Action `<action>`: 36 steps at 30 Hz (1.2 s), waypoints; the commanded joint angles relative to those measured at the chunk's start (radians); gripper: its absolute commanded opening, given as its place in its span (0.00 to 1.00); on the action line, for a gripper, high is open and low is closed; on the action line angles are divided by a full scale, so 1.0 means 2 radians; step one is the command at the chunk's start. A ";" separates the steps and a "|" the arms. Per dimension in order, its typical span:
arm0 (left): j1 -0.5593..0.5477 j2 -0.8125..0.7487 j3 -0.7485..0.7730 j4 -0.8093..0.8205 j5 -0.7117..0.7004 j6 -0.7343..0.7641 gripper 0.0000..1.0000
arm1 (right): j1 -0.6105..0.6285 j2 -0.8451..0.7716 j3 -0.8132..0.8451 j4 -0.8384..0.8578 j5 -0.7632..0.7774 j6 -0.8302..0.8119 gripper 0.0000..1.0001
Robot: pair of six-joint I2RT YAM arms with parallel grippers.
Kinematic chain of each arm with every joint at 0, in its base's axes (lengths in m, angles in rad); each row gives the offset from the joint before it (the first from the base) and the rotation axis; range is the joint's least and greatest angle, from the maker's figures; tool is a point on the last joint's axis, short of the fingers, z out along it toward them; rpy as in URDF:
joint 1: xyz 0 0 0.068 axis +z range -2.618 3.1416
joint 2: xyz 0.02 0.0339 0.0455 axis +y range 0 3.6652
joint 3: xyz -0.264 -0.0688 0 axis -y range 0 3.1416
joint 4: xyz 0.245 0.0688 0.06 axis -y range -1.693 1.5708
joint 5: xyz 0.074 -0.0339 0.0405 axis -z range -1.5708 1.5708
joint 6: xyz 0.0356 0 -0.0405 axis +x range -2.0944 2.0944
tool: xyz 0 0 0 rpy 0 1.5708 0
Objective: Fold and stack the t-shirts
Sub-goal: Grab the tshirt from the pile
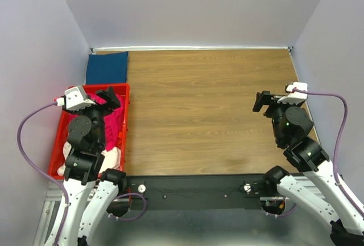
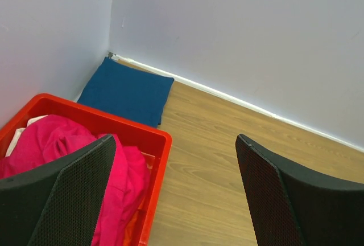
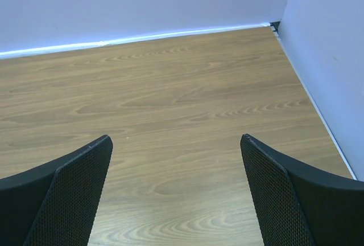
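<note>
A bright magenta-pink t-shirt (image 1: 115,122) lies crumpled in the red crate (image 1: 126,89) at the left; it also shows in the left wrist view (image 2: 54,140). A bit of cream-white cloth (image 1: 112,156) and some orange cloth (image 2: 132,227) show beside it. A dark blue t-shirt (image 1: 107,68) lies folded flat in the far left corner, also in the left wrist view (image 2: 128,90). My left gripper (image 1: 108,97) hovers over the crate, open and empty (image 2: 176,146). My right gripper (image 1: 263,102) is open and empty above bare table at the right (image 3: 176,143).
The wooden table (image 1: 205,109) is walled at the back and both sides. The crate's right wall (image 2: 159,172) stands between the pink shirt and the table's middle.
</note>
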 commanded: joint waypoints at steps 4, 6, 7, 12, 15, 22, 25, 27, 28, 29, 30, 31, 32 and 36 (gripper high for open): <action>0.001 0.010 -0.016 0.026 -0.006 -0.005 0.94 | 0.001 -0.007 -0.018 0.016 0.004 0.006 1.00; 0.001 0.037 -0.014 0.018 -0.005 -0.012 0.94 | 0.001 -0.007 -0.021 0.015 -0.009 0.007 1.00; 0.001 0.037 -0.014 0.016 -0.005 -0.017 0.94 | 0.001 -0.006 -0.021 0.016 -0.015 0.006 1.00; 0.006 0.139 -0.002 -0.005 -0.001 -0.067 0.94 | 0.001 -0.007 -0.026 0.018 -0.035 0.012 1.00; 0.031 0.216 0.021 -0.046 -0.024 -0.114 0.92 | 0.001 -0.011 -0.031 0.019 -0.048 0.013 1.00; 0.159 0.345 0.031 -0.049 -0.021 -0.087 0.78 | 0.001 -0.044 -0.048 0.025 -0.043 0.011 1.00; 0.167 0.373 0.028 -0.028 -0.005 -0.081 0.72 | 0.001 -0.050 -0.052 0.027 -0.039 0.013 1.00; 0.169 0.406 0.033 -0.026 0.002 -0.082 0.68 | 0.001 -0.050 -0.055 0.030 -0.038 0.013 1.00; 0.169 0.418 0.037 -0.025 0.003 -0.082 0.67 | 0.001 -0.049 -0.055 0.031 -0.038 0.012 1.00; 0.172 0.438 0.038 -0.021 0.004 -0.083 0.68 | 0.001 -0.046 -0.055 0.032 -0.039 0.012 1.00; 0.173 0.447 0.038 -0.018 0.005 -0.082 0.67 | 0.002 -0.046 -0.055 0.032 -0.041 0.012 1.00; 0.175 0.464 0.036 -0.017 0.004 -0.081 0.67 | 0.001 -0.046 -0.056 0.032 -0.041 0.013 1.00; 0.177 0.472 0.037 -0.016 0.005 -0.081 0.65 | 0.001 -0.046 -0.056 0.032 -0.042 0.012 1.00; 0.186 0.498 0.045 -0.018 0.010 -0.076 0.48 | 0.001 -0.048 -0.059 0.035 -0.042 0.012 1.00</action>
